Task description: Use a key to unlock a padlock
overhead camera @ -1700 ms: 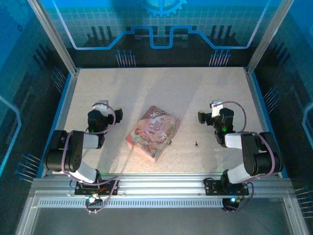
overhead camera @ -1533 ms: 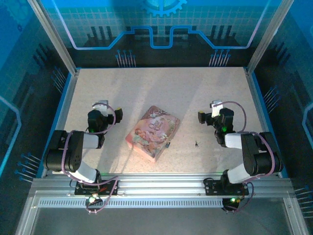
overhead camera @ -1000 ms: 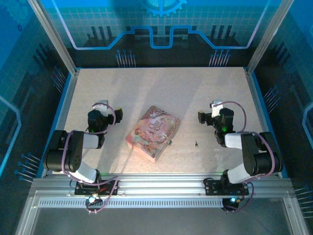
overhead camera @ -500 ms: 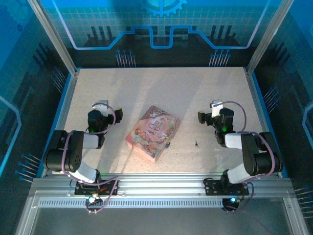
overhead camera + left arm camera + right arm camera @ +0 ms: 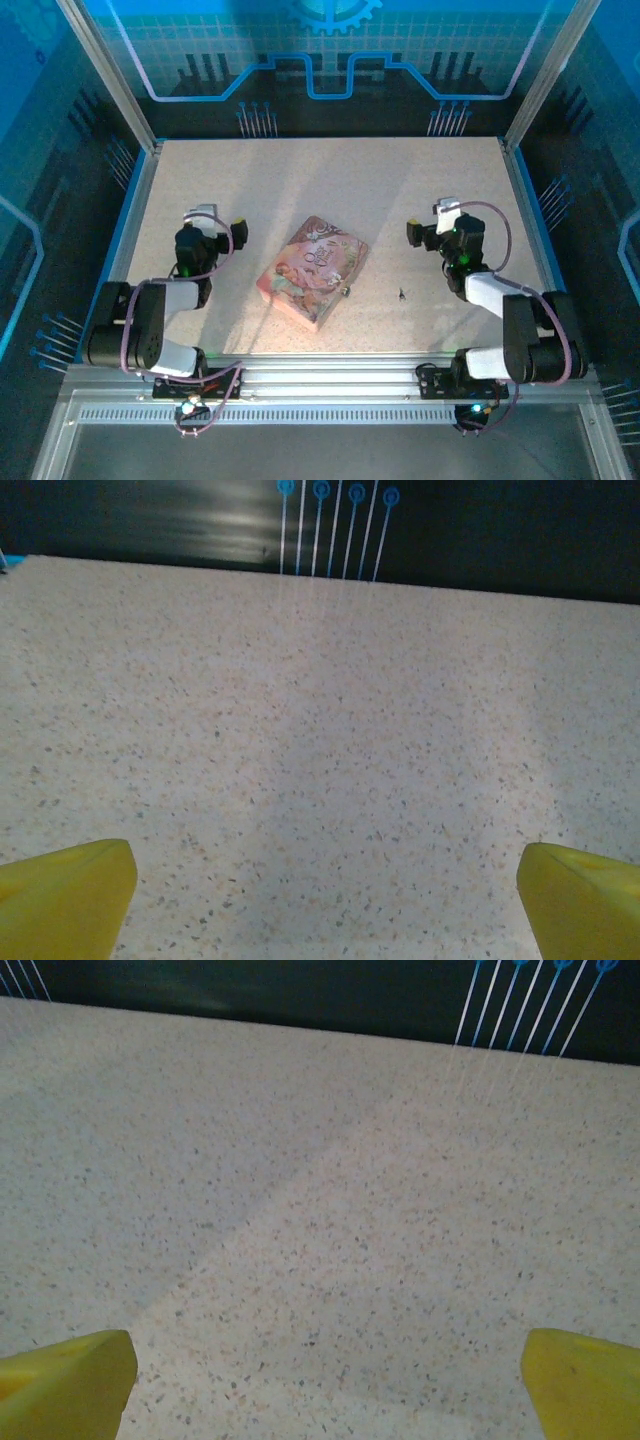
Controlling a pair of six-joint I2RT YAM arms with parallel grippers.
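The padlock [image 5: 346, 291] is seen lying on the speckled worktop [image 5: 330, 180], just beside the near right edge of the pink box [image 5: 313, 270]; whether the two touch cannot be told. The key [image 5: 401, 294] is seen as a dark speck to the right of the lock, apart from it and near the right arm. Neither is gripped. The left gripper [image 5: 322, 900] is poised over bare worktop to the left of the box, its jaws released and spread wide, with the yellow fingertips [image 5: 62, 895] seen at the edges of the wrist view. The right gripper [image 5: 325, 1380] is likewise spread, with nothing grasped, beyond the key and to its right.
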